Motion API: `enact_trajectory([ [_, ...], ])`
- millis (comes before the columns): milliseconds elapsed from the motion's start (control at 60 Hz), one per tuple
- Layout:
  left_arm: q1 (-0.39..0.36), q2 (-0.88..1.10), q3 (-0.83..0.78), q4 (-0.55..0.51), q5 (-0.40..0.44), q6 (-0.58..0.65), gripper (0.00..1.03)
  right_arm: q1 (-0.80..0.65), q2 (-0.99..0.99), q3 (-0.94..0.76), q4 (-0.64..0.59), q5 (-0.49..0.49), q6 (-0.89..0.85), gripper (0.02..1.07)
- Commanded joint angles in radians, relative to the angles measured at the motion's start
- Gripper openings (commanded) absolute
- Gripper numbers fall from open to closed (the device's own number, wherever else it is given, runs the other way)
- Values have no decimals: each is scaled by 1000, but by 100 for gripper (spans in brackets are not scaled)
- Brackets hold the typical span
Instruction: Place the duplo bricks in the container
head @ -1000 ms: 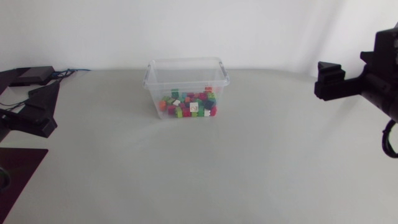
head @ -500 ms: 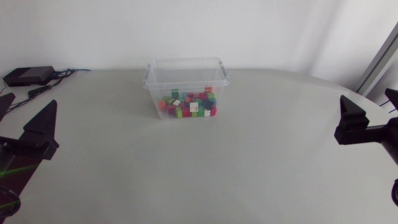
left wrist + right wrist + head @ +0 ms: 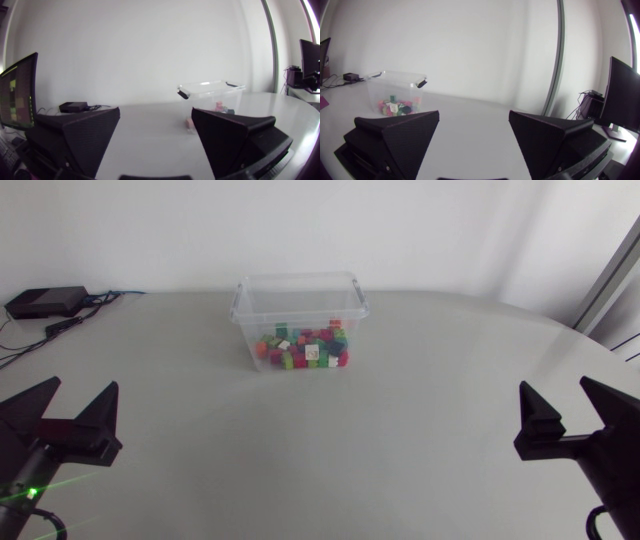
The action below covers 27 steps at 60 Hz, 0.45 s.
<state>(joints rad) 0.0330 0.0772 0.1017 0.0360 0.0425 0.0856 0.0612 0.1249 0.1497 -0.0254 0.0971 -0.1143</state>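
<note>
The head camera is looking down from above on the table (image 3: pixel 400 450), taking in the container (image 3: pixel 300 320) at the far side and the left gripper (image 3: pixel 83 385) and right gripper (image 3: pixel 556 385) nearer. Each wrist camera is sitting low behind its own gripper, facing across the table between parted fingers (image 3: pixel 75 135). All three views are sharing the container, well ahead of both wrists.

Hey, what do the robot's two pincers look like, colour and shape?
Both the left pincer and right pincer are matte black. Each has two broad, wedge-shaped fingers tapering to pointed tips, on a blocky black base. No markings show on them.
</note>
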Motion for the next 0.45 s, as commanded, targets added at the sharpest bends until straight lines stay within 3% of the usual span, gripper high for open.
enact_trajectory([
  [0, -14, -29, -47, -10, -16, -47, 100, -23, -44, -61, 17, -29, 57, 102],
  [167, -33, -76, -101, -36, -42, -85, 100, -61, -124, -148, 25, -96, 113, 102],
  [433, -33, -77, -102, -36, -43, -86, 100, -61, -125, -150, 25, -97, 114, 102],
])
